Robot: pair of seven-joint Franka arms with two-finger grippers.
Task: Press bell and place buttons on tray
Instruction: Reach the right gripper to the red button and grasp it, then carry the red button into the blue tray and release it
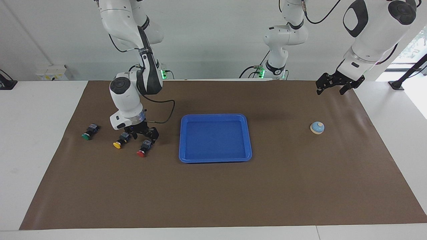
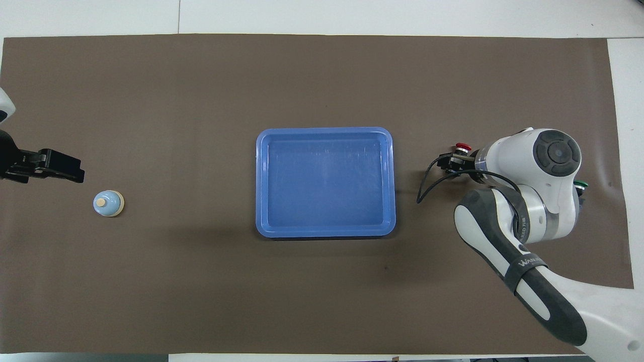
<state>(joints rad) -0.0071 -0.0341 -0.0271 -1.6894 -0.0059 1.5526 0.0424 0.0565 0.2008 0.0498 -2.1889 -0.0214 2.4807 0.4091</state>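
Three buttons lie on the brown mat toward the right arm's end: green (image 1: 87,135) (image 2: 581,185), yellow (image 1: 118,143) and red (image 1: 142,151) (image 2: 463,147). From overhead my right arm hides the yellow one. My right gripper (image 1: 145,135) (image 2: 452,164) is low and open over the red button's black body; I cannot tell whether it touches. The blue tray (image 1: 215,116) (image 2: 324,131) lies mid-mat with nothing in it. The light blue bell (image 1: 317,127) (image 2: 108,203) stands toward the left arm's end. My left gripper (image 1: 333,88) (image 2: 70,170) hangs open in the air beside the bell.
The brown mat (image 1: 267,193) covers most of the white table. A black cable (image 1: 166,113) loops from the right wrist toward the tray. A black stand (image 1: 397,85) sits off the mat at the left arm's end.
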